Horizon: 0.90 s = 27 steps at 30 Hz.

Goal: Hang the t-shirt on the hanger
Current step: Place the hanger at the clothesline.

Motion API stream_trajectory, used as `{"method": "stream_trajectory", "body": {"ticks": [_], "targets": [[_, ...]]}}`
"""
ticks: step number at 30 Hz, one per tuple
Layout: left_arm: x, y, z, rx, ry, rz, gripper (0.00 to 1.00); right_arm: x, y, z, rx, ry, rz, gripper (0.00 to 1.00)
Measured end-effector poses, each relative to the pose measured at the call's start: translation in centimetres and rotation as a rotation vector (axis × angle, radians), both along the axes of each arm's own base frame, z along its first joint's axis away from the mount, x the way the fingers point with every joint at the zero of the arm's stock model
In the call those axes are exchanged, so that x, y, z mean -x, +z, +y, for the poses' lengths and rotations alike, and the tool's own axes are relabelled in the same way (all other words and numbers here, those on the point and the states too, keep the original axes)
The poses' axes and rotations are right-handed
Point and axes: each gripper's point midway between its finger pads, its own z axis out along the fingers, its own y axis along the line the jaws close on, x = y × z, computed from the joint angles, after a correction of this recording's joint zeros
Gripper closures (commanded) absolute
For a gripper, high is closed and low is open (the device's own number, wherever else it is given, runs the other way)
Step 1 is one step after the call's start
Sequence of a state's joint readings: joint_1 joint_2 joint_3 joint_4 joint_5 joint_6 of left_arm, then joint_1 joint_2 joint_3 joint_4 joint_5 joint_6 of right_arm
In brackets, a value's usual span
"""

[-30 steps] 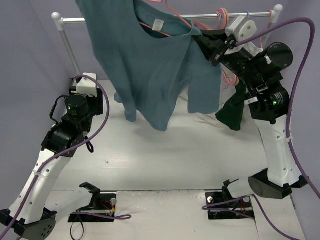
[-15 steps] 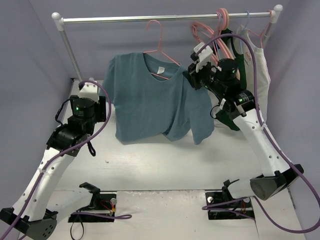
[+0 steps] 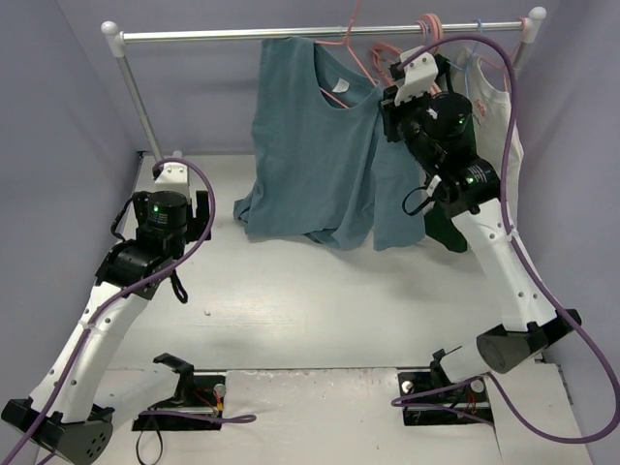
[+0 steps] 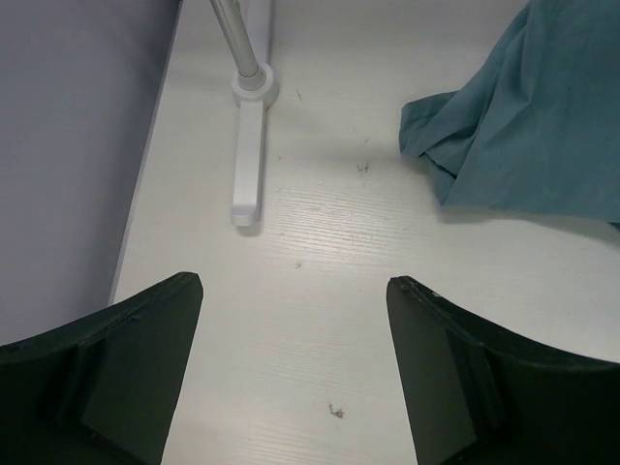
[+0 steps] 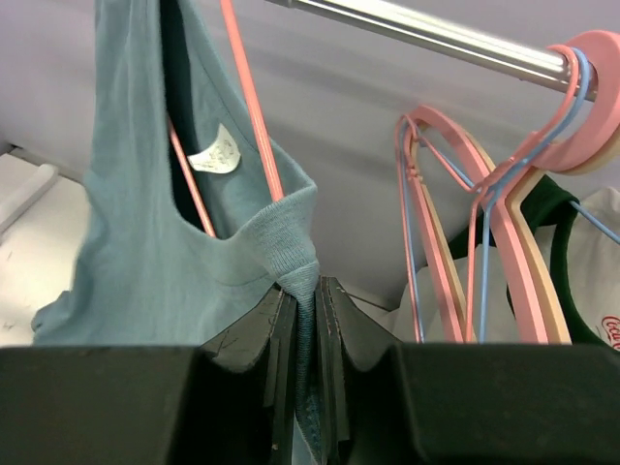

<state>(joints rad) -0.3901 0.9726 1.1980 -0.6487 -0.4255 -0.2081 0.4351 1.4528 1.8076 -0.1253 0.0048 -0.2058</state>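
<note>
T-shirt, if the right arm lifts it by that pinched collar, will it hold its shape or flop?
Probably floppy: the t-shirt hangs in loose folds, hem crumpled. Likely light: a collar pinch in the right gripper and a thin hanger hold it up.

A metal clothes rail spans the top of the overhead view. Its post stands at upper left on a white table. At the rail's right end hang spare pink hangers, a pale blue hanger, a white top and a dark green garment.
</note>
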Motion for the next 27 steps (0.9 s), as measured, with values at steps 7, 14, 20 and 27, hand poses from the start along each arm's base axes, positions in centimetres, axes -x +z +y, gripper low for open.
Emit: {"method": "stream_trajectory", "body": {"ticks": [7, 14, 20, 27], "targets": [[0.0, -0.2, -0.1, 0.012, -0.002, 0.008, 0.22, -2.6, -2.7, 0.2, 0.025, -0.052, 0.059, 1.00], [0.1, -1.2, -0.1, 0.014, -0.008, 0.035, 0.22, -5.2, -6.2, 0.8, 0.052, -0.086, 0.120, 1.00], [0.1, -1.5, -0.1, 0.013, -0.007, 0.046, 0.22, -6.3, -7.6, 1.1, 0.044, -0.106, 0.150, 1.00], [0.6, -3.8, 0.0, 0.002, -0.005, 0.106, 0.22, -5.9, -11.7, 1.1, 0.018, -0.116, 0.216, 0.55]]}}
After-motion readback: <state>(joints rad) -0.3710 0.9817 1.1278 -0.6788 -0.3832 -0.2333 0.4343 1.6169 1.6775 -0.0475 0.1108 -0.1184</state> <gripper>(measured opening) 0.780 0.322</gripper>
